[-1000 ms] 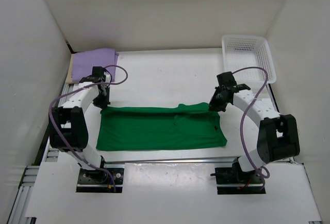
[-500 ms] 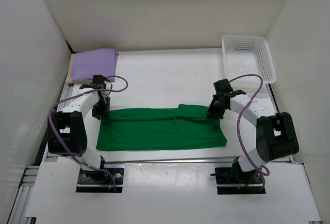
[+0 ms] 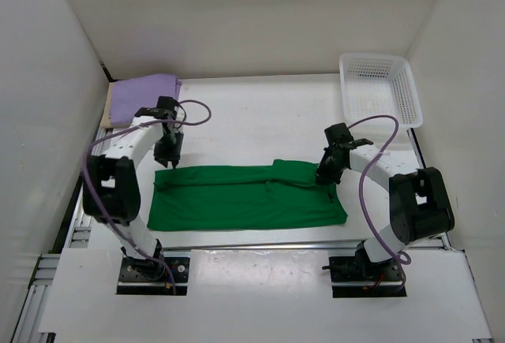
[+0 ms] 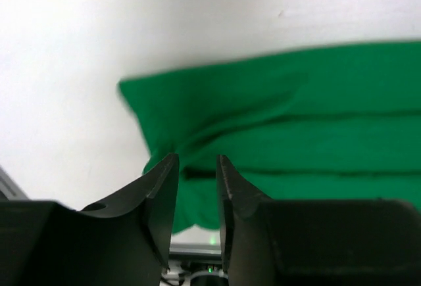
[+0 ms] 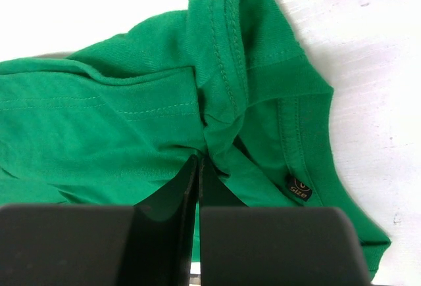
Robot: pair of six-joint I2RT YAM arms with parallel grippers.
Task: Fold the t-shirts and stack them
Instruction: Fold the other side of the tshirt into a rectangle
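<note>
A bright green t-shirt (image 3: 245,197) lies folded into a long band across the near middle of the table. My left gripper (image 3: 169,156) hovers just above its far left corner (image 4: 151,102), open, with nothing between the fingers (image 4: 163,190). My right gripper (image 3: 323,174) is shut on a puckered fold of the green t-shirt (image 5: 131,128) near the collar, beside the size label (image 5: 299,187). At the far left a folded light purple t-shirt (image 3: 144,97) rests on a tan one, of which only an edge (image 3: 109,108) shows.
A white lattice basket (image 3: 379,87) stands at the far right corner. White walls enclose the table on three sides. A metal rail (image 3: 260,242) runs across the table, just beyond the arm bases.
My left gripper has opened, released the green shirt's left corner and risen a little. My right gripper has come down and nearer with its fold, staying shut.
</note>
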